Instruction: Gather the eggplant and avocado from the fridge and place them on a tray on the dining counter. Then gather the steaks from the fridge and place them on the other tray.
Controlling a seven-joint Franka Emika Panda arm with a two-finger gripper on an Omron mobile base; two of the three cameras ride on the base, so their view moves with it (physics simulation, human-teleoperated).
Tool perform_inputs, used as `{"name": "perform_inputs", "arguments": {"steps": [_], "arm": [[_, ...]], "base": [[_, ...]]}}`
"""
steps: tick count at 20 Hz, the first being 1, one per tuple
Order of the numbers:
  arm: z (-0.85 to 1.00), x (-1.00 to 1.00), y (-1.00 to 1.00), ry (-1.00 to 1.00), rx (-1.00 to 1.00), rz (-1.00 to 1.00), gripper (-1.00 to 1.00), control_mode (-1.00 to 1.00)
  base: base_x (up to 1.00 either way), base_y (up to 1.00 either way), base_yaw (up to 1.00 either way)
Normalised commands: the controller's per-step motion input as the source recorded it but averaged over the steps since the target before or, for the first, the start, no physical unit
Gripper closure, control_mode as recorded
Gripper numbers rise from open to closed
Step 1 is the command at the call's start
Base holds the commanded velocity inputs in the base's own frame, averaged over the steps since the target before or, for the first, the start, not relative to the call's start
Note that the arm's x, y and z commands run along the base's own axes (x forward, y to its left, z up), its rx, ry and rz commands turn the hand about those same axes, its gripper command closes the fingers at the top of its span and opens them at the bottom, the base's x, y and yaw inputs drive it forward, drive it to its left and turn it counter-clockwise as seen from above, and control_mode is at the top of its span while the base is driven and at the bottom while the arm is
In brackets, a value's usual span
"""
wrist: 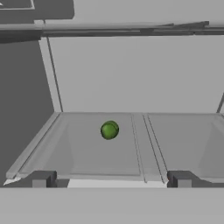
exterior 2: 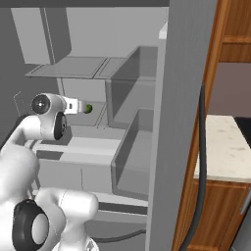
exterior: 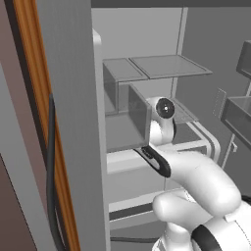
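The fridge (exterior: 73, 122) stands open, and my arm reaches into it at middle-shelf height. The avocado (wrist: 109, 130), a small round green fruit, lies alone on a glass shelf (wrist: 87, 153) toward the back wall. In the right base view the avocado (exterior 2: 88, 108) sits just beyond my hand. My gripper (wrist: 111, 180) is open, its fingertips (wrist: 41, 179) set wide apart at the shelf's front edge and short of the fruit, with nothing between them. The eggplant, steaks, trays and dining counter are out of view.
Clear door bins (exterior 2: 132, 162) hang on the open door (exterior 2: 181, 122) to my right. A higher glass shelf (exterior: 166, 66) runs above the hand. A beige countertop (exterior 2: 225, 147) on wooden cabinets lies past the door. Another bin (exterior: 238, 115) hangs at the right.
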Motion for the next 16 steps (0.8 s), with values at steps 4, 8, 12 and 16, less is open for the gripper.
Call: {"name": "perform_inputs", "arguments": {"steps": [4,8,12,16], "arm": [[-0.12,0.58,0.09,0.02,0.00,0.00,-1.00,-1.00],[-0.04,0.53,0.04,0.04,0.00,0.00,-1.00,-1.00],[-0.02,0.41,0.07,0.10,0.00,0.00,-1.00,-1.00],[-0.08,0.35,0.10,0.06,0.00,0.00,-1.00,-1.00]], "base": [[0.00,0.00,0.00],[0.00,0.00,0.00],[0.00,0.00,0.00],[0.00,0.00,0.00]]}}
